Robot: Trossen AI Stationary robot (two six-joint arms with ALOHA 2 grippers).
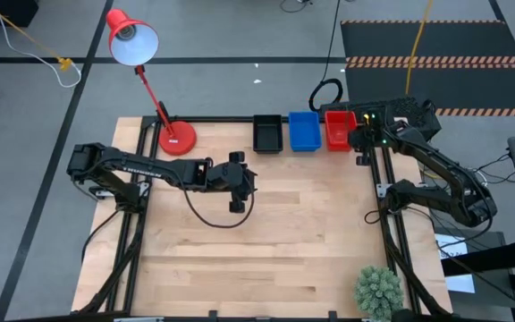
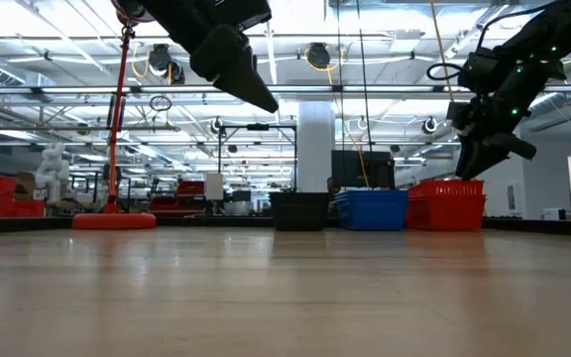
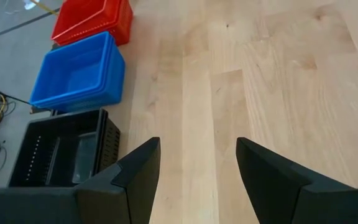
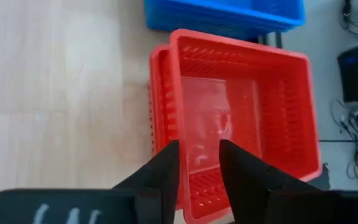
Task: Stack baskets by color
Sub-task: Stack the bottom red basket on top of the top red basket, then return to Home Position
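From overhead, I see my left gripper (image 1: 237, 182) reaching over the bare table (image 1: 266, 241) middle, and my right gripper (image 1: 362, 139) folded back over the red baskets (image 1: 339, 129), last in the far-edge row beside blue baskets (image 1: 304, 131) and black baskets (image 1: 267, 133), long axes running away from me. Left wrist: fingers wide apart. Right wrist: fingers slightly parted above the top basket's near wall, which sits askew.

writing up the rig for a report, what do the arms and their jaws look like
Both arms are black and jointed, each ending in two flat dark wedge-shaped fingers. The left arm carries pale lettering on one link and a looping black cable. The right arm shows small green lights near its wrist.
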